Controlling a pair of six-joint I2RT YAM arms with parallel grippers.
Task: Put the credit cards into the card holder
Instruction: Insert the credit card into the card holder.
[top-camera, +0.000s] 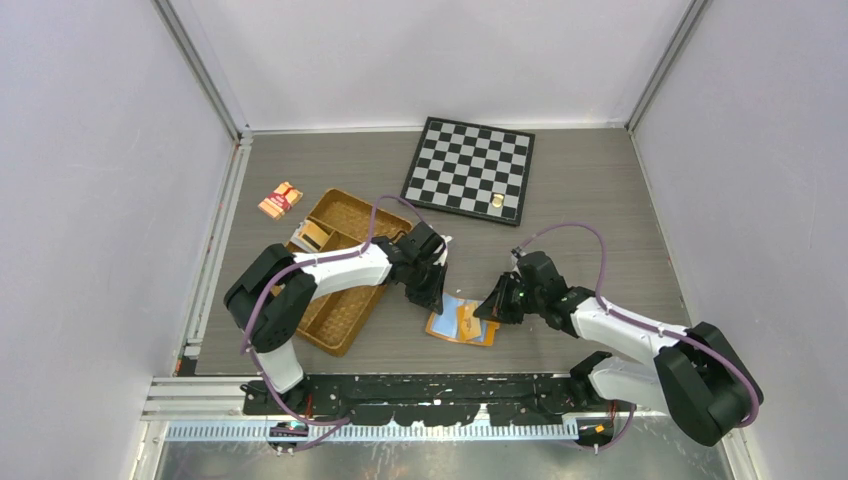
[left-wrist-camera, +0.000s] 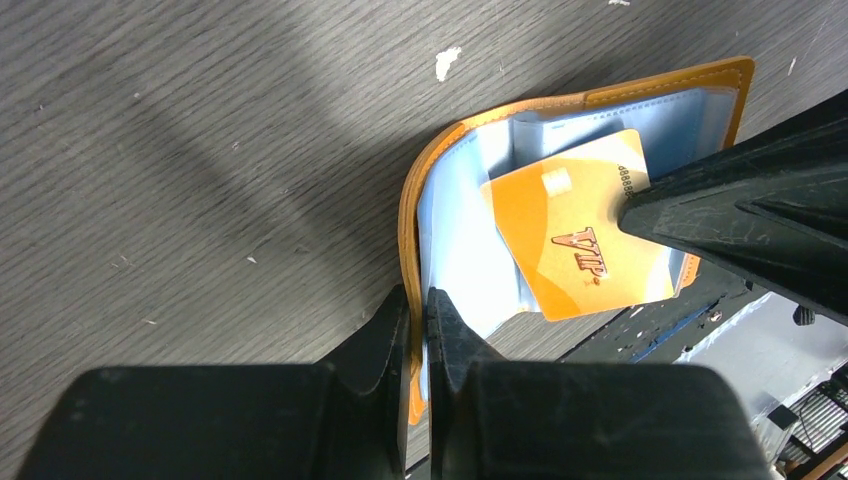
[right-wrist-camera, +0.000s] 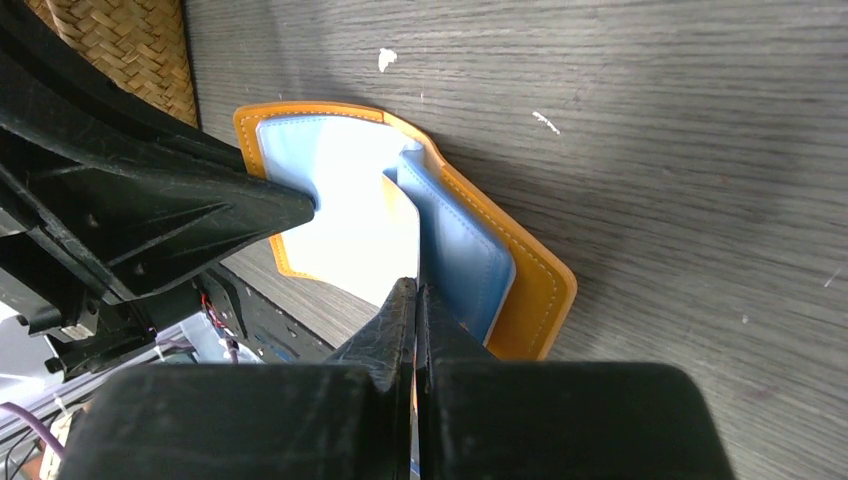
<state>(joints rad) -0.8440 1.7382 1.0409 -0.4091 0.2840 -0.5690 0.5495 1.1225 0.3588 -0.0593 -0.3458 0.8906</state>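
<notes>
"Left wrist view: what could fail?"
"My left claw (left-wrist-camera: 420, 305) pinches the card holder (left-wrist-camera: 424, 200) by its flap, open on the table (left-wrist-camera: 200, 150); a slip would shut it. My right claw (right-wrist-camera: 416, 295) pinches the orange card (left-wrist-camera: 575, 255), half over the lining; a skewed push could jam it."
"Differences?"
"Left wrist shows the VIP print; right wrist, the woven tray (right-wrist-camera: 130, 45) nearby."

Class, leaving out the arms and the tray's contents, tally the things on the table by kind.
Chessboard: 1
Gold piece: 1
Tray: 1
Packet: 1
Card holder: 1
Card: 1
Total: 6
</notes>
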